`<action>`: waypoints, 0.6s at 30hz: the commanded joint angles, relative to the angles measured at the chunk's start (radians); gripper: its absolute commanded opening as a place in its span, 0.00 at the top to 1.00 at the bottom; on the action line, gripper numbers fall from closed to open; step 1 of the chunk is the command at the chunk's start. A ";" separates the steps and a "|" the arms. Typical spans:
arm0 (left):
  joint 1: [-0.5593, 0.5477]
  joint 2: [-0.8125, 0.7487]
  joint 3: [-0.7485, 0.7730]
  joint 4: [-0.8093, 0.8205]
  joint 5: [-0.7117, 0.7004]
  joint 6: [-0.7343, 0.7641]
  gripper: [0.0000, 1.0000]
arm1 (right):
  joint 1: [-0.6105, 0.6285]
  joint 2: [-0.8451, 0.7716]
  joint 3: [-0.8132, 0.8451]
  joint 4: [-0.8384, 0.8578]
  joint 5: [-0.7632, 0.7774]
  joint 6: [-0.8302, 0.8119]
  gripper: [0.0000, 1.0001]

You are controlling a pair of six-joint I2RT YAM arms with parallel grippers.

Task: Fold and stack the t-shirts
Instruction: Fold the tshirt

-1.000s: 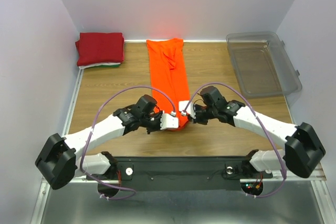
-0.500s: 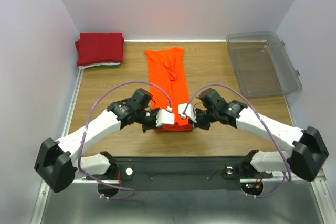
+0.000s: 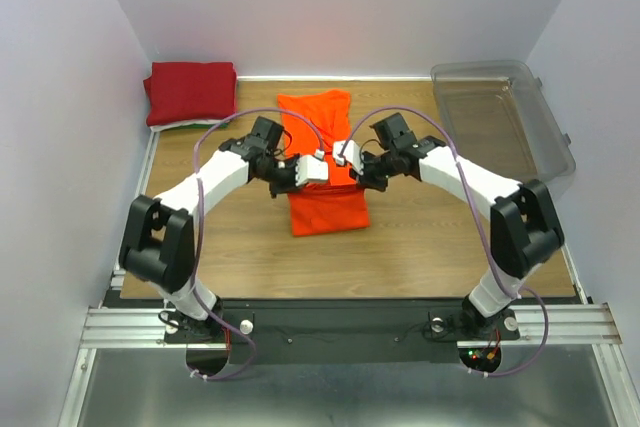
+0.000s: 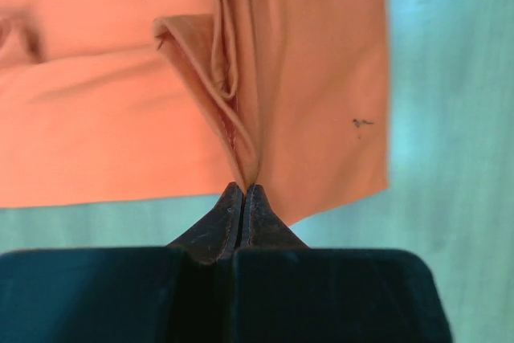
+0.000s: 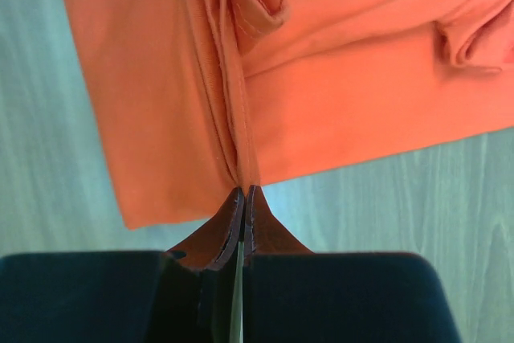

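The left pincer (image 4: 243, 195) and right pincer (image 5: 242, 195) are each clamping a pinched edge of the orange t-shirt (image 3: 328, 212) spreading beyond their tips on the desk (image 3: 430, 237), likely keeping the fold even.

There are two whole shirts: one orange shirt (image 3: 328, 212) at centre and one red shirt (image 3: 190, 90) at upper left. One clear bin (image 3: 497, 132) sits upper right. There are two robot arms, a left arm (image 3: 215, 179) and a right arm (image 3: 470, 179).

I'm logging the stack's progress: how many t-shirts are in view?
2 plainly: an orange t-shirt mid-table, and a folded dark red t-shirt in the far left corner. A thin pale edge beneath the red one may be more shirts, mostly hidden.
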 commanded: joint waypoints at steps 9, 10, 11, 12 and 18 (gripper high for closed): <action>0.145 0.343 0.368 -0.072 -0.005 0.175 1.00 | -0.114 0.335 0.364 0.027 -0.055 -0.067 0.99; 0.151 0.377 0.400 -0.062 -0.008 0.172 1.00 | -0.117 0.354 0.378 0.028 -0.055 -0.069 0.99; 0.157 0.393 0.417 -0.059 -0.008 0.172 1.00 | -0.121 0.370 0.392 0.028 -0.055 -0.069 0.99; 0.165 0.409 0.453 -0.059 -0.011 0.172 1.00 | -0.123 0.395 0.414 0.030 -0.054 -0.066 0.99; 0.178 0.500 0.545 -0.036 -0.040 0.140 0.80 | -0.127 0.440 0.456 0.053 -0.017 -0.038 0.87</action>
